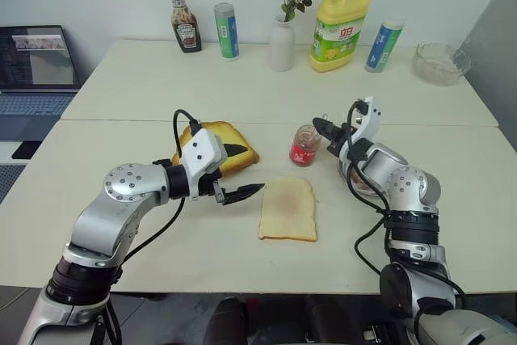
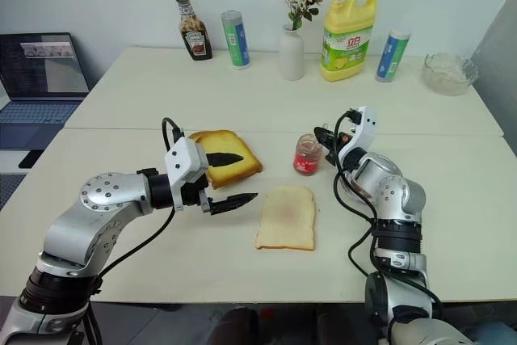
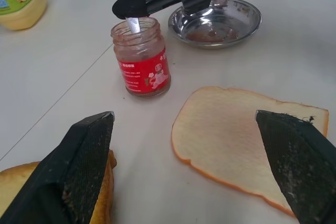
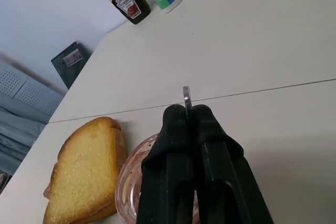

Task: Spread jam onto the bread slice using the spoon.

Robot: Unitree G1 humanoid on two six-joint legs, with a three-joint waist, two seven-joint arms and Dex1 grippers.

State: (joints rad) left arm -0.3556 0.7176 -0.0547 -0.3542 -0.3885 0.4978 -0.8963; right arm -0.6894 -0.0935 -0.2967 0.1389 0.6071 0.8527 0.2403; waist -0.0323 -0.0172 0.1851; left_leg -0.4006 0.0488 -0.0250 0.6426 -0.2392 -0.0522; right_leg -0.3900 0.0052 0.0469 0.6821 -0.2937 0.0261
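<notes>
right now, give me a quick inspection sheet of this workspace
surface: pale table, seam across its middle
job's things: bread slice flat, faint pink smear; jam jar open; spoon standing in jar
clutter: toasted slices, steel dish, ketchup bottle, two tubes, vase, yellow jug, glass bowl
grippers: left gripper jaws open, empty; right gripper shut on spoon
cables: black wires on both wrists
surroundings: laptop, white wall

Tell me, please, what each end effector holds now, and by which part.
The right end effector grips the spoon by its handle, its bowl down in the jam jar. The left end effector is open and holds nothing.
</notes>
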